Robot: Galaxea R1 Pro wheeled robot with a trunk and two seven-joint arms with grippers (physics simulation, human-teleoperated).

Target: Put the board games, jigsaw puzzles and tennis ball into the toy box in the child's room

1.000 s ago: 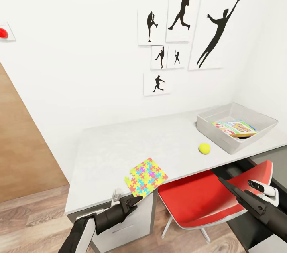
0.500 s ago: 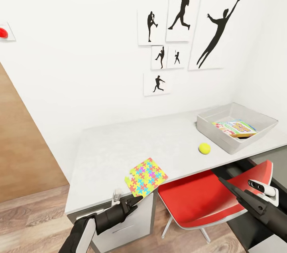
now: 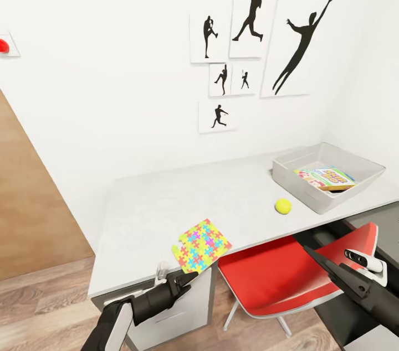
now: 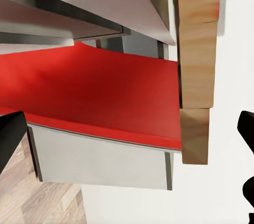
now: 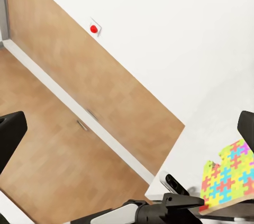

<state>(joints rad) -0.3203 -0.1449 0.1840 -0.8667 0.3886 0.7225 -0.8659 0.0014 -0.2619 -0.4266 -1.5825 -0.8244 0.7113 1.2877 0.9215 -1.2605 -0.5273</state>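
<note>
Slightly shifted view, nothing on the table [image 3: 166, 201] moves.
Jigsaw puzzle [image 3: 201, 246] overhangs the near edge; left gripper [image 3: 185, 279] and right gripper [image 3: 310, 254] spread wide, empty.

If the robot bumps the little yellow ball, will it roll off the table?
Probably. The tennis ball is round, so a nudge likely sends it rolling. It sits loose near the table's front edge, beside the toy box, which might stop it that way.

Jigsaw puzzle [image 3: 201, 246] overhangs table [image 3: 149, 212] edge; tennis ball [image 3: 283, 206] beside toy box [image 3: 296, 182] holding board game [image 3: 326, 177].
</note>
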